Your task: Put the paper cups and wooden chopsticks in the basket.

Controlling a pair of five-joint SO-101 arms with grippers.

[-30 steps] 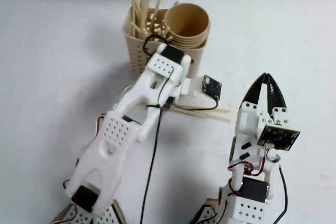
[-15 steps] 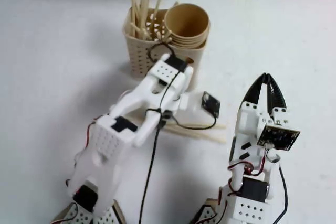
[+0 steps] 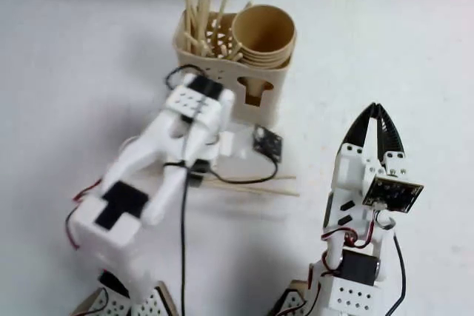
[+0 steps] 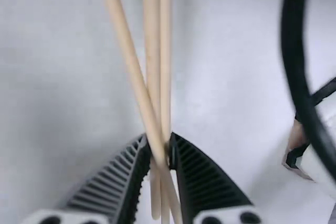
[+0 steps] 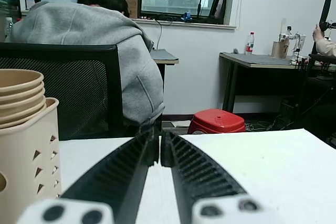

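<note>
Chopsticks [image 3: 255, 186] stretch across centre frame, pinched in the left gripper [image 4: 160, 153], just below the upper-centre basket [image 3: 189, 64] holding stacked paper cups [image 3: 264, 27], while the right gripper [image 3: 378, 118], lower right, sits pressed together.

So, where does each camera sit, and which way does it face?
High view: fixed above the table, looking down; the left arm and the right arm show, near the basket.
Left wrist view: on the left wrist, looking down along the left fingers, shut on chopsticks.
Right wrist view: on the right wrist, looking level across the table into the room; the shut right fingers show.
Shared: high and right wrist views both show the basket with paper cups.
</note>
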